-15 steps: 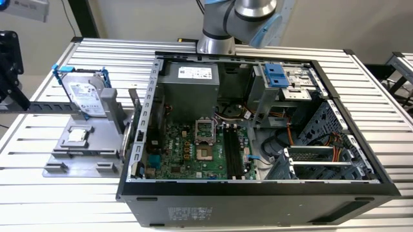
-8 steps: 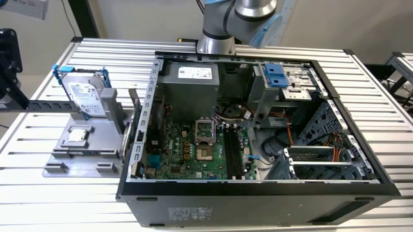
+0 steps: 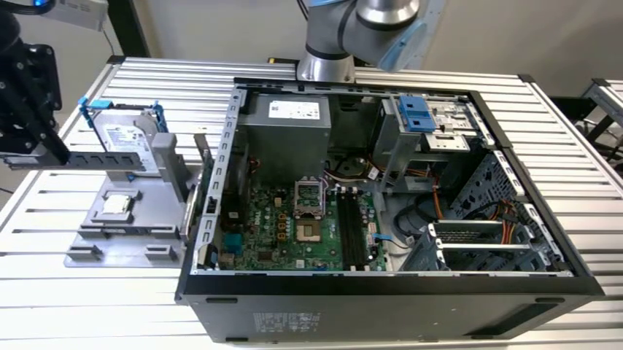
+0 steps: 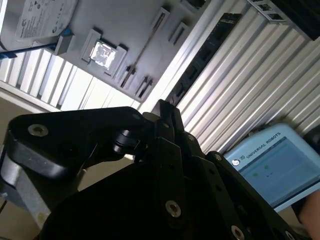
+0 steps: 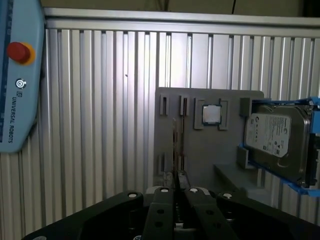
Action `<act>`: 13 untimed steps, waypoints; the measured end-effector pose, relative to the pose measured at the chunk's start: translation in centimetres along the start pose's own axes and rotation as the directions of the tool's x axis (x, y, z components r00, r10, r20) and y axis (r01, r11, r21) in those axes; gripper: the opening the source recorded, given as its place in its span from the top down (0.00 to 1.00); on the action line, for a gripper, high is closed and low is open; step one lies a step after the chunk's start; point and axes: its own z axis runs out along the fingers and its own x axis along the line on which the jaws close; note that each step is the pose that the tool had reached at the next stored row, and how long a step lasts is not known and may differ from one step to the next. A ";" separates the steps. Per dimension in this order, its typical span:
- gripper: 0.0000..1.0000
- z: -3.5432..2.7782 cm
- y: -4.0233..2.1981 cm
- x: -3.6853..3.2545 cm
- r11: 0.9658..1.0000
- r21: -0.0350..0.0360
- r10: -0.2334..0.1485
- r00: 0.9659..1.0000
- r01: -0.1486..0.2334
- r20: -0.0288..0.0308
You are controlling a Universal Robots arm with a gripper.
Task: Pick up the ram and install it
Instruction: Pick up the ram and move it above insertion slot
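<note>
**A:** Where is the ram?

**B:** It is held in the gripper's fingers, above the grey holder [image 5: 200,165]. In the first wrist view the ram [image 5: 174,142] is a thin line seen edge-on, straight out past the fingertips and in line with them. In the second wrist view it [image 4: 207,52] shows its long dark side, running straight out from between the tips.

**A:** And the jaws?

**B:** Closed on the ram, holding it by one end. In both wrist views the gripper [image 5: 175,176] [image 4: 164,107] has its two black fingers pressed against it at the tips.

**A:** What else is ahead of the jaws?

**B:** The CPU [image 5: 211,114] lies flat in its own pocket of the holder, just to one side of the ram's line. The drive [image 5: 277,135], in its blue bracket, is propped up farther off on that same side. On the other side of the jaws the pendant [image 5: 17,75] lies on the ribbed table [image 5: 100,100].

**A:** And the case?

**B:** In the exterior view the open case [image 3: 389,299] lies on the table with the motherboard [image 3: 282,226] exposed. The holder [image 3: 117,219] sits just beside it on the exterior view's left. The ram [image 3: 203,175] is held level in the gripper, above the holder.
</note>
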 end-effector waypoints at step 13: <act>1.00 -0.03 -5.75 0.03 1.000 0.000 0.000 1.000 0.000 0.000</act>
